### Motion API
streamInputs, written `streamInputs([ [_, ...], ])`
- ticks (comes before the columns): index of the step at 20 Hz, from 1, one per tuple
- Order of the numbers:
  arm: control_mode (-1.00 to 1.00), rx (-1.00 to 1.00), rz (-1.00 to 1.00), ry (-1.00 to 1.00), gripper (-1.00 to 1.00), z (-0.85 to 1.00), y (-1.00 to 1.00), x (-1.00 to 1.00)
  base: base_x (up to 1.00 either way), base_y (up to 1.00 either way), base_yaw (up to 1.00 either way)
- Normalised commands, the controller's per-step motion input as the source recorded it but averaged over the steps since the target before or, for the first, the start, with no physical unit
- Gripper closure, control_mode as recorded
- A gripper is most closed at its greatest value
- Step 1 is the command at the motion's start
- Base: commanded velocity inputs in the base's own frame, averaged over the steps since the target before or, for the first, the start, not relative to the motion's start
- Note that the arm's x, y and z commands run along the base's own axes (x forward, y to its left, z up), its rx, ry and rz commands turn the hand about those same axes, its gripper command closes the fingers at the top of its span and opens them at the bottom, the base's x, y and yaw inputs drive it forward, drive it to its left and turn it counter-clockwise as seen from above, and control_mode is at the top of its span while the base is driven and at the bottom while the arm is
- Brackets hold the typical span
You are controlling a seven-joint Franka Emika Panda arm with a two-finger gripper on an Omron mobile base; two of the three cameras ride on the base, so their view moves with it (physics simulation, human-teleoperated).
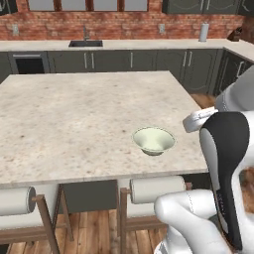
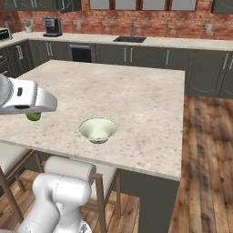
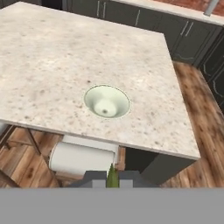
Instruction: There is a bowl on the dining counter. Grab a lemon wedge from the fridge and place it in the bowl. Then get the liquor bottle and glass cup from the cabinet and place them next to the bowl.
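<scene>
Item: gripper [image 3: 112,178], seen in the hand view at the bottom edge, jaws closed on a green lemon wedge [image 3: 112,176] that stood between the finger tips. In the right base view the wedge [image 2: 33,116] showed as a small green piece under the white hand at the left edge, above the near left part of the counter top.

Item: padded stools, tucked under the near edge of the dining counter; one cream roll back [image 1: 157,189] just below the bowl's position, another [image 1: 15,201] to the left.

Item: dining counter [image 1: 74,114], beige speckled stone top on a dark base.

Item: bowl [image 1: 154,140], pale cream-green, upright on the counter near its front edge and toward the right-hand corner in the left base view. Nothing lay inside it in the hand view [image 3: 106,101]. The wedge was held apart from it, nearer than the counter's front edge in the hand view.

Item: wood floor [image 2: 205,150], to the right of the island.

Item: wall counter with sink [image 2: 130,39], dark cabinets below, brick wall behind. A coffee machine [image 2: 52,27] stood at its left end; a pale cylinder [image 1: 204,32] stood toward its right end.
</scene>
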Motion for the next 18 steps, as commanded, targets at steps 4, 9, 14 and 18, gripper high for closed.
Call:
streamInputs([
  [4,-1.00,0.00,0.00,0.10,1.00,-0.11,0.23,0.54,0.00,0.00,0.00],
  [9,-1.00,0.00,0.00,0.11,1.00,-0.28,0.07,0.59,0.00,0.00,0.00],
  [14,-1.00,0.00,0.00,0.09,1.00,-0.43,0.00,0.47,0.00,0.00,0.00],
  [18,-1.00,0.00,0.00,0.04,1.00,-0.61,0.00,0.34,0.00,0.00,0.00],
])
